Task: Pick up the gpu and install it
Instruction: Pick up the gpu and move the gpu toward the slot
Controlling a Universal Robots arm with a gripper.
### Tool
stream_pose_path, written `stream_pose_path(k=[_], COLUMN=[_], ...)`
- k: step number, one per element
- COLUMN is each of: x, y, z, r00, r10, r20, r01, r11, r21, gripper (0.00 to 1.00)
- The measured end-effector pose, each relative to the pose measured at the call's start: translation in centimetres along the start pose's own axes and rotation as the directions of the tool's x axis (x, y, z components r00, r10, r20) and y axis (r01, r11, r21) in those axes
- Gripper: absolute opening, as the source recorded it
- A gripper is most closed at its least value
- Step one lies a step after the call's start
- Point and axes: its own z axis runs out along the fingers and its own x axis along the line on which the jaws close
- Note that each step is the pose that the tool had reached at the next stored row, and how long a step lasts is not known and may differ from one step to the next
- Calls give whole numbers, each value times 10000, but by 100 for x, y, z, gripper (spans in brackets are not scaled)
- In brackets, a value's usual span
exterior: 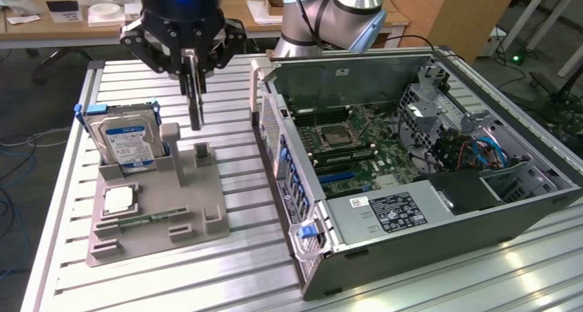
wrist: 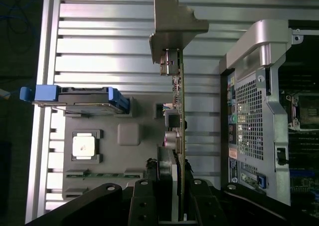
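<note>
My gripper (exterior: 192, 67) is shut on the gpu (exterior: 195, 104), a thin dark card that hangs edge-on from the fingers, above the grey holder tray (exterior: 205, 209). The card's lower end is a little above the tray's small upright slot post (exterior: 201, 152), apart from it. In the wrist view the gpu (wrist: 181, 111) runs as a narrow green-edged strip out from my gripper (wrist: 175, 186) to its silver metal bracket (wrist: 174, 22). The open computer case (exterior: 510, 216) lies on the exterior view's right, with its motherboard (exterior: 351, 145) exposed.
A silver hard drive (exterior: 128, 138) with a blue-white label stands upright in the tray; a CPU (exterior: 120, 199) and a green memory stick (exterior: 146, 220) lie flat in it. The case's side wall (wrist: 254, 111) is well to the right of the card. The table is ribbed aluminium (exterior: 237, 271).
</note>
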Motion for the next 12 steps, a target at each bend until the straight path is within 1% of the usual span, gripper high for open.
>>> stream_pose_path(k=[12], x=[1], y=[11], z=[-70], r00=[10000], r10=[0], r20=[0], r01=[0], r11=[10000], r21=[0], gripper=[28])
